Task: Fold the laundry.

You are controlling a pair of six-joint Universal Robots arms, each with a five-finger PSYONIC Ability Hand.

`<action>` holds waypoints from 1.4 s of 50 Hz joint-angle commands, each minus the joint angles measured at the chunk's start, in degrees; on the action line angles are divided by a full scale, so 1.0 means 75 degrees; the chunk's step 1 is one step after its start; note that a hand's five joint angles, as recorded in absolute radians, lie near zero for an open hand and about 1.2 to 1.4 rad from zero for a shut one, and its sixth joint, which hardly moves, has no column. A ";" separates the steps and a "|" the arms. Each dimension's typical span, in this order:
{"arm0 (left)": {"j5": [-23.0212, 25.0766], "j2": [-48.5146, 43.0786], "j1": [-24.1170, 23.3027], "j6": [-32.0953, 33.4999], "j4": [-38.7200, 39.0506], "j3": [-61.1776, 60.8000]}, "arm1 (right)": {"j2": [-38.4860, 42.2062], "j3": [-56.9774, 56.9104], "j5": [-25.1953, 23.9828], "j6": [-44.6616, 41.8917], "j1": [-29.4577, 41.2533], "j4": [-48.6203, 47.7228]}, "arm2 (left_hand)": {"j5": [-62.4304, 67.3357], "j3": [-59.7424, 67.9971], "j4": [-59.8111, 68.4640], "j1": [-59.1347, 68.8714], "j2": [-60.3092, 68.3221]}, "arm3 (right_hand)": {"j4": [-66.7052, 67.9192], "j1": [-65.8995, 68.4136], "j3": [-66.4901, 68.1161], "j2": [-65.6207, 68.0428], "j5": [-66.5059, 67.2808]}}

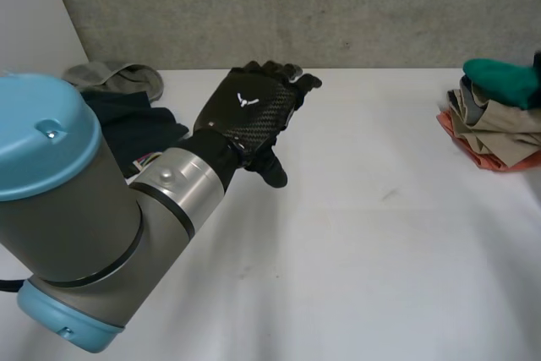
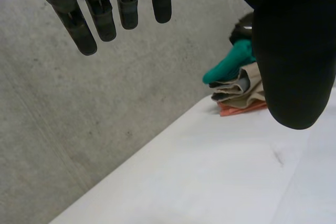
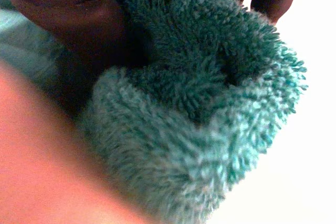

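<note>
Our left robot hand point(image 1: 252, 110) hovers over the white bench point(image 1: 380, 251) with its fingers straight and apart from the thumb, holding nothing. Our right robot hand point(image 3: 68, 19) has thumb and fingers clamped on the teal fluffy cloth point(image 3: 199, 103), which sits on top of the folded pile of beige and orange garments point(image 1: 494, 134) at the bench's right side. By the left arm lie a dark navy garment point(image 1: 135, 124) and a grey-green cloth point(image 1: 118, 80). We judge the folding well along: several folded pieces are already stacked.

No legible text, emblem point(image 1: 246, 99) (left hand point(image 1: 258, 124))
</note>
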 commanded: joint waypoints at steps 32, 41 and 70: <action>-0.0039 0.0324 -0.0072 0.0036 -0.0021 0.0126 | -0.4172 0.1837 0.2852 -0.2411 -0.2558 0.6129 | -0.0031 -0.0018 0.0028 0.0149 0.0007 | -0.7837 -0.6555 -0.7691 -0.7515 -0.7458; -0.0214 0.0559 0.1004 0.0269 0.0108 0.1098 | -0.5704 0.2218 0.3102 -0.1502 -0.1505 0.3497 | 0.0103 0.0117 0.0162 0.0283 0.0141 | -0.7837 -0.6555 -0.7691 -0.7515 -0.7458; 0.0349 -0.5206 0.6116 0.4559 0.0834 0.2985 | -0.7184 0.8303 -0.0168 -0.2178 0.3360 0.2720 | 0.4127 0.4140 0.4186 0.4307 0.4164 | -0.7837 -0.6555 -0.7691 -0.7515 -0.7458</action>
